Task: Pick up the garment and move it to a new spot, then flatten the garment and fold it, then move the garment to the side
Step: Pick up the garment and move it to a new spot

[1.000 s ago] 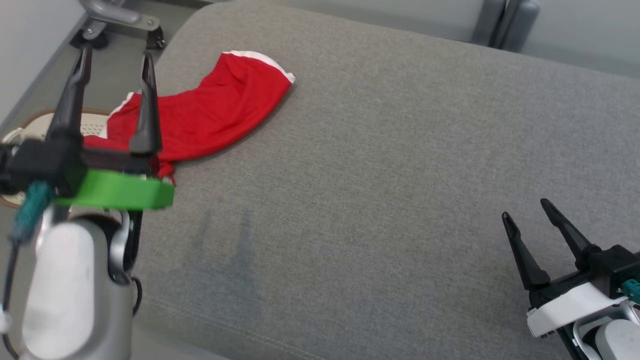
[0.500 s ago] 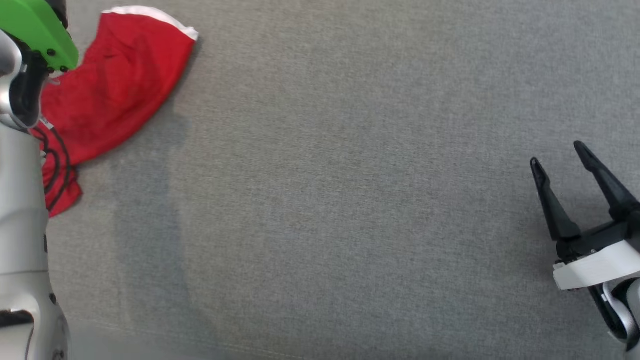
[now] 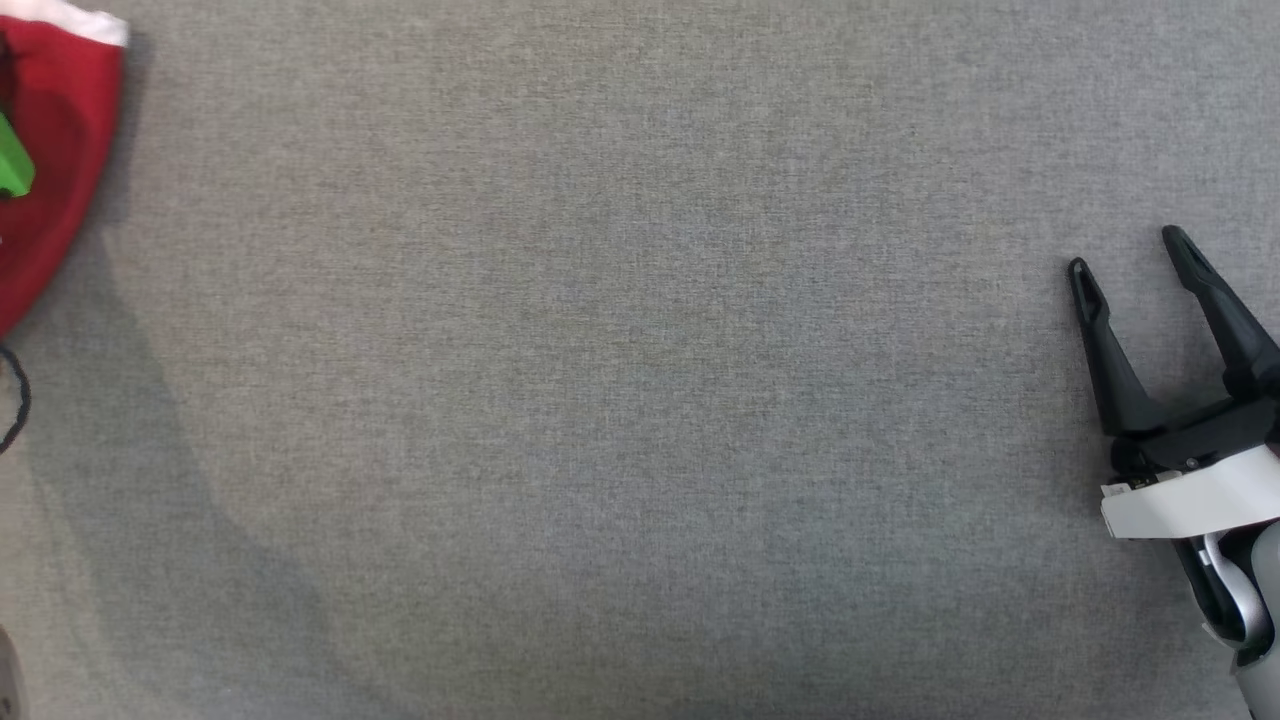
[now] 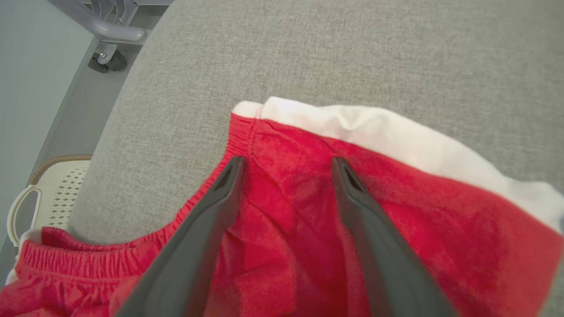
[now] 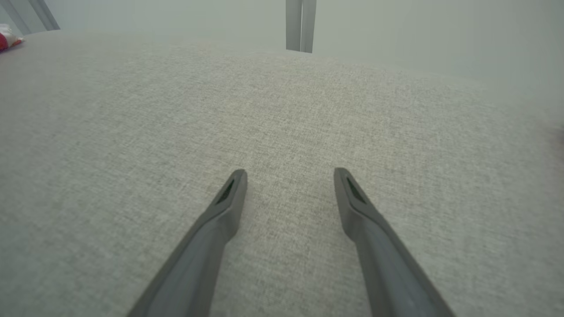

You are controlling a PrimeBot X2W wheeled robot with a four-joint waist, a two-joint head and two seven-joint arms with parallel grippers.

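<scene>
Left gripper (image 4: 287,162) gapes wide over red shorts (image 4: 440,220), gripping nothing; right gripper (image 3: 1125,250) wide, empty, above grey cushion (image 3: 600,400)

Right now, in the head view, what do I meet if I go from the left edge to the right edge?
red garment → grey cushion → right gripper, its jaws open

Red garment (image 4: 308,229) with white trim on grey cushion (image 3: 640,400).
</scene>
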